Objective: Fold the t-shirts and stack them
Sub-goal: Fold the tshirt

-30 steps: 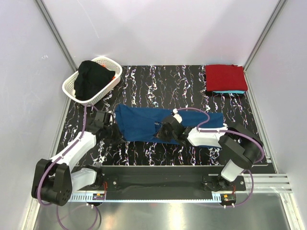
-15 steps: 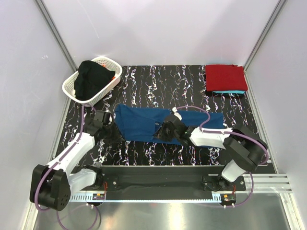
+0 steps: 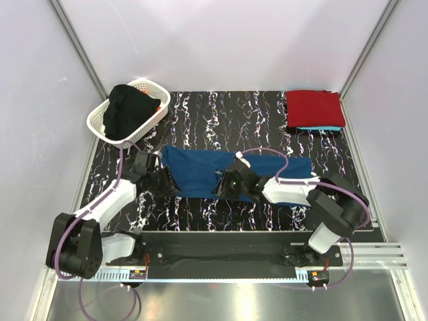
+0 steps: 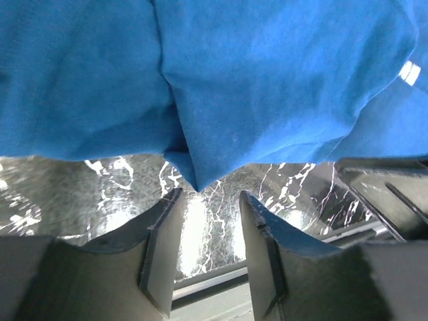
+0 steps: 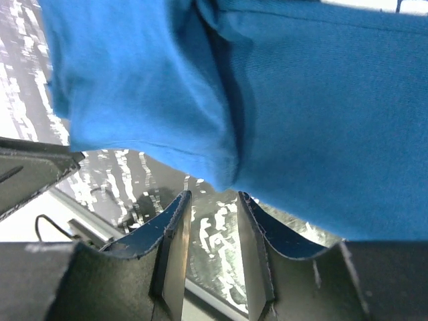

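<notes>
The left hand (image 4: 210, 199) sits low over the tabletop (image 3: 221, 114) with its two fingers apart and nothing between them. A pointed fold of the blue t-shirt (image 3: 200, 170) lies just beyond the fingertips, right at the mouth of the gap but not in it. The right hand (image 5: 212, 198) is in the same state: its fingers are spread and hold nothing, and a rounded bulge of the same cloth lies just ahead of their tips.

From above, the shirt lies as a long band, its long axis running left to right, parallel to the near edge. The left hand is at the band's left end, on the near side. The right hand is at the near edge around the band's middle, and its arm crosses the right half of the band. For both hands, then, the cloth lies straight ahead, away from the bases.

The next fold probably brings one end over the other along that axis, and the left hand is the nearer to a free end. The finished pile, a red t-shirt (image 3: 314, 105) on a turquoise one (image 3: 326, 127), waits well apart in the far right corner.
</notes>
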